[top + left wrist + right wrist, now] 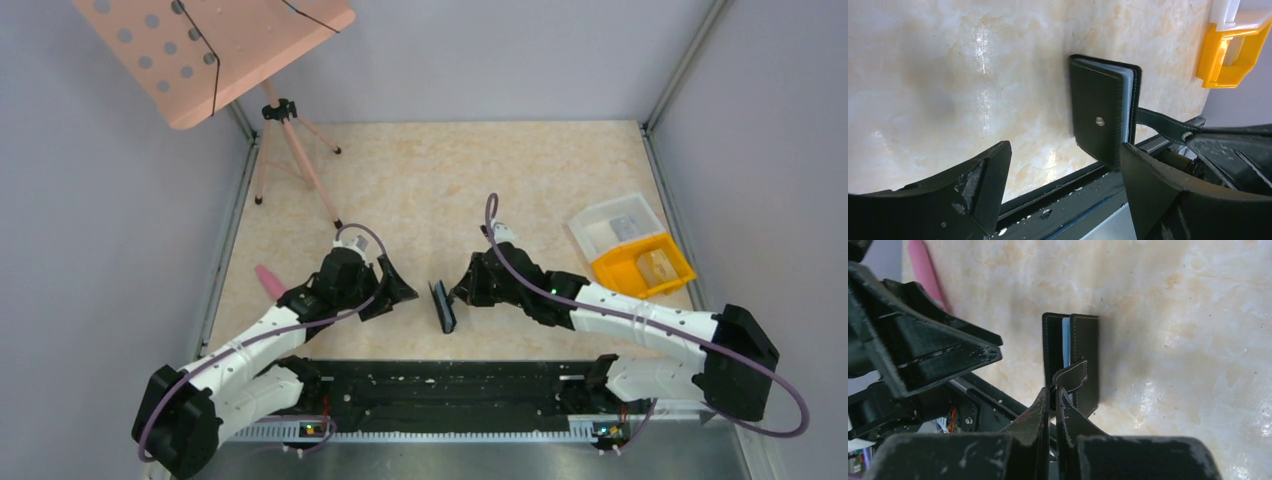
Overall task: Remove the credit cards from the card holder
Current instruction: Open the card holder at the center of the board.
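Black strap (1072, 374): pinching it tight with right gripper (1054, 390), holding card holder (441, 305) in the air above table (450, 180), between both arms. Holding left gripper (1065, 155) wide open just beside. Seeing cards (1065, 337) inside; judging extraction not yet begun.

Bright even overhead light, soft shadows, glare patches on the table (983, 45), blurred near jaws
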`<state>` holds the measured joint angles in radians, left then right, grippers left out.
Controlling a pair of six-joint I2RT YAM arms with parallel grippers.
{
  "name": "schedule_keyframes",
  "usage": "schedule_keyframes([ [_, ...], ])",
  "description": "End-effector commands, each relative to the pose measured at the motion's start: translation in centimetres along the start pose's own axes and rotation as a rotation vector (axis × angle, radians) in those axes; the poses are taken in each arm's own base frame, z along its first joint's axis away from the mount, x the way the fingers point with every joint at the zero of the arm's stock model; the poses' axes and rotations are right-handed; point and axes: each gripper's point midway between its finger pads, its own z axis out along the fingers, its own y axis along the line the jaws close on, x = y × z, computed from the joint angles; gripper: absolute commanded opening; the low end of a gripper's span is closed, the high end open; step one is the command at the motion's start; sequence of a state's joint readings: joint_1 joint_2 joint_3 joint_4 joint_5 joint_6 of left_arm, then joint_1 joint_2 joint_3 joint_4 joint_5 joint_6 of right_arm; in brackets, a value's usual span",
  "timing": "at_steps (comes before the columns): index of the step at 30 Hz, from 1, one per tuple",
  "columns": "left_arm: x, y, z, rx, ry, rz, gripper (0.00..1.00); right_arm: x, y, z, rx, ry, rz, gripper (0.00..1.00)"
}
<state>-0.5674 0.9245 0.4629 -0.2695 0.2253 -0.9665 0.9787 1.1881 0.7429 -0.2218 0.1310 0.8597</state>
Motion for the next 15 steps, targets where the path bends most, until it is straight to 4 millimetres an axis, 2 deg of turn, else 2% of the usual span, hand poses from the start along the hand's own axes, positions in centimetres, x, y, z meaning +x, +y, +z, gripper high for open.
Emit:
schedule_keyframes([
  [1,-1.8,-2.8,0.1,0.066,-0.037,0.010,0.85,-2.7,3.3,-1.7,-0.160,-0.105,0.016,0.00],
  [5,-2.3,-3.6,0.6,0.097,-0.053,0.016,0.85,-2.3,2.8,-1.6,-0.143,-0.098,0.006,0.00],
  [10,-1.9,-3.3,1.8,0.087,-0.010,0.025,0.81,-1.7,1.6,-1.3,-0.112,-0.092,0.001,0.00],
  [15,-1.6,-2.9,2.3,0.068,0.013,0.037,0.76,-1.4,-0.6,-1.2,-0.030,-0.098,-0.021,0.00],
])
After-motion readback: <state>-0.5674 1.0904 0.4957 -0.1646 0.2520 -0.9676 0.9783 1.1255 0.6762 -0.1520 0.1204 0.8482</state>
